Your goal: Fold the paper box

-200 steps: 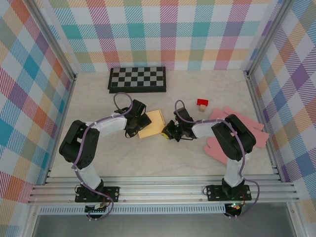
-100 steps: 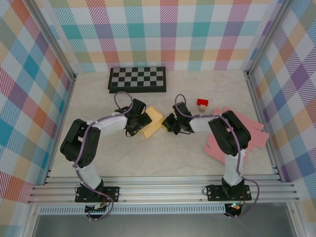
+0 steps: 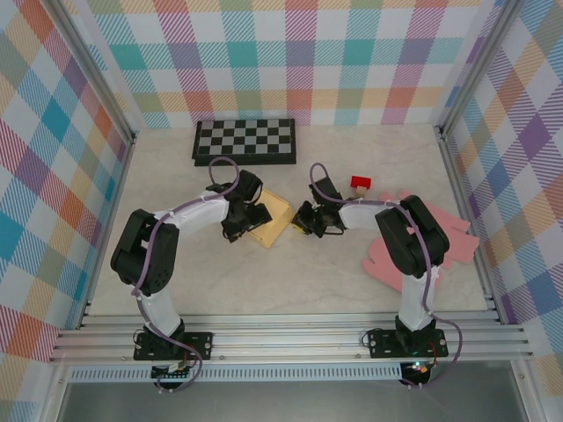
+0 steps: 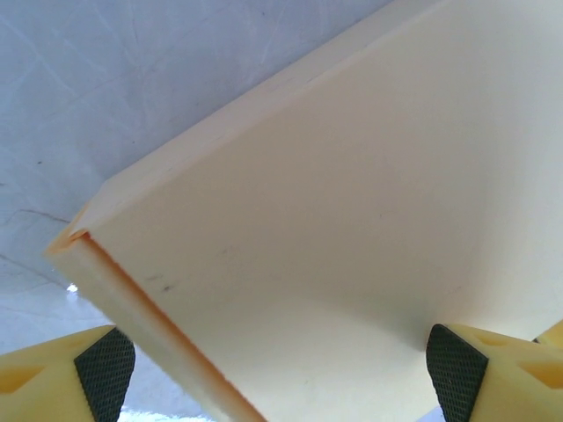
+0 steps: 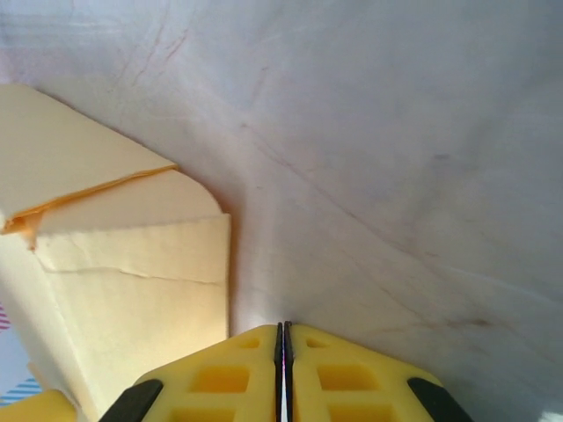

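Judged mid-fold, with an end flap still open. Found paper box point(image 3: 273, 219) mostly folded at mid-table. Found left gripper point(image 3: 241, 221) spread wide astride its left edge, right gripper point(image 3: 304, 225) pinched together just right of a flap. Recommended next: brace left, lift flap carefully.

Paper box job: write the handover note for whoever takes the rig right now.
Left gripper: fingers open wide, straddling the paper box; no firm grip visible.
Right gripper: fingers shut, holding nothing, low over the table beside the box's rounded flap.
Box: mid-table, between the two grippers, mostly folded.
Done: both arms brought up to the box; sides and top folded.
Left: probably closing and tucking the remaining end flap.
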